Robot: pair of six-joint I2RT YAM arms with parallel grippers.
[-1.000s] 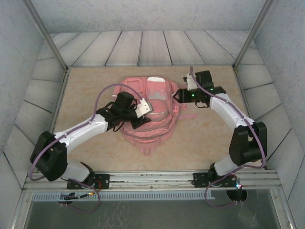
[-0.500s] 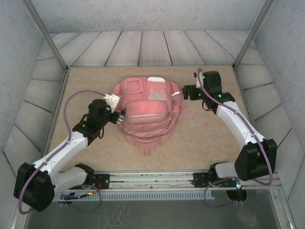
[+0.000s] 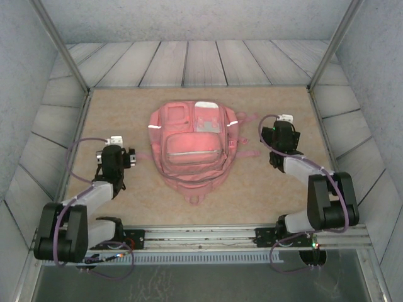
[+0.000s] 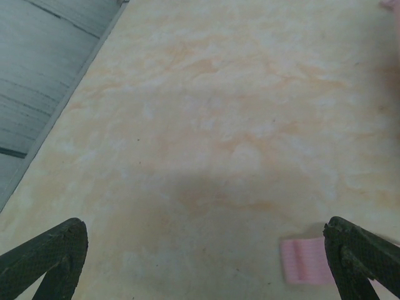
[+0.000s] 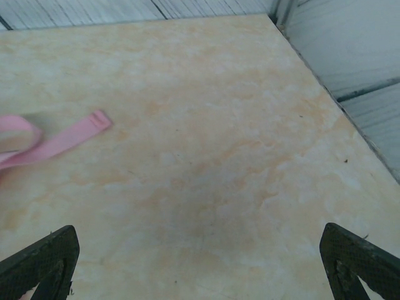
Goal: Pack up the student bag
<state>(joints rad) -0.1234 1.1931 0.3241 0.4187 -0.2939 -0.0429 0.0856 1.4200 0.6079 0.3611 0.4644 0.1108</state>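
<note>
Lying flat mid-counter [image 3: 264, 189], the student bag [image 3: 189, 148] looks closed, so we judge packing finished. We see the left pincer [image 4: 203, 247] and right pincer [image 5: 200, 247] flanking it, well apart, jaws spread wide and empty, probably to leave it undisturbed.

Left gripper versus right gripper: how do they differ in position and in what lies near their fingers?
The left gripper sits left of the student bag, the right gripper right of it and slightly farther up the table. A short strap end lies beside the left gripper's finger; a longer strap lies well ahead of the right gripper's fingers. Both stand wide open, holding nothing.
</note>
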